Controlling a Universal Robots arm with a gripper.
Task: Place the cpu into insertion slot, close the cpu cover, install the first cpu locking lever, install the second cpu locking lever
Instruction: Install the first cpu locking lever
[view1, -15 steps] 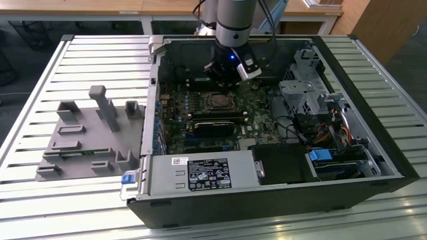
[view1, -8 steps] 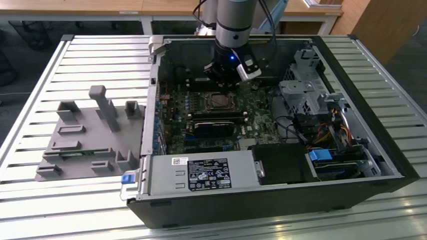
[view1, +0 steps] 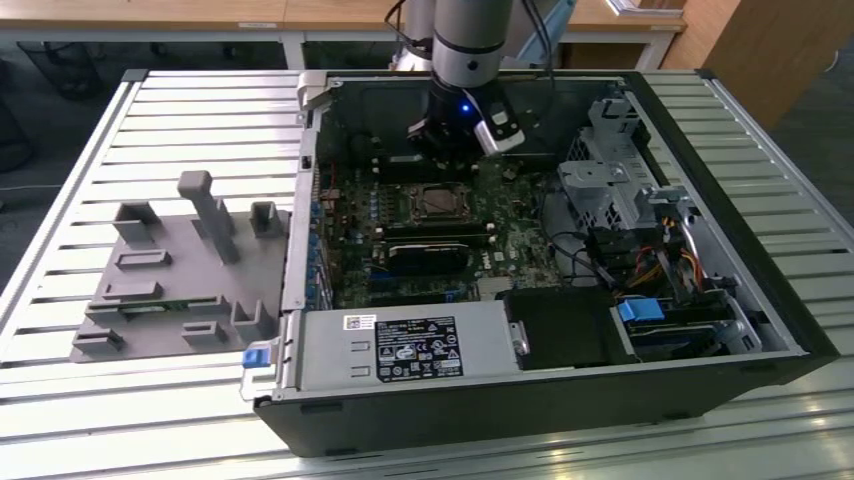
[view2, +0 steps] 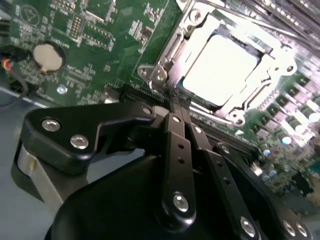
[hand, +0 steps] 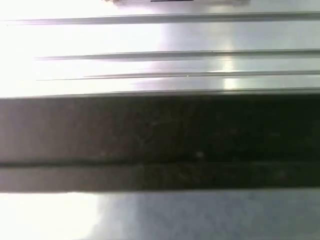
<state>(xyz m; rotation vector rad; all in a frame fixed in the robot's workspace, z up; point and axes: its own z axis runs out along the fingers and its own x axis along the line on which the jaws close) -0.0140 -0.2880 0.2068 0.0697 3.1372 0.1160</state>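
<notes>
Cpu (view2: 220, 67) under closed cpu cover (view2: 167, 60)

The open computer case (view1: 561, 330) lay on the slatted tabletop (view1: 80, 160), with a moulded fixture (view1: 174, 270) beside it toward the exterior view's left. Inside the case, the insertion slot (view1: 438, 203) sat on the motherboard (view1: 400, 260), holding the cpu (view2: 220, 67) under the cpu cover (view2: 167, 60). The gripper (view1: 454, 150) hung just behind the slot.
</notes>
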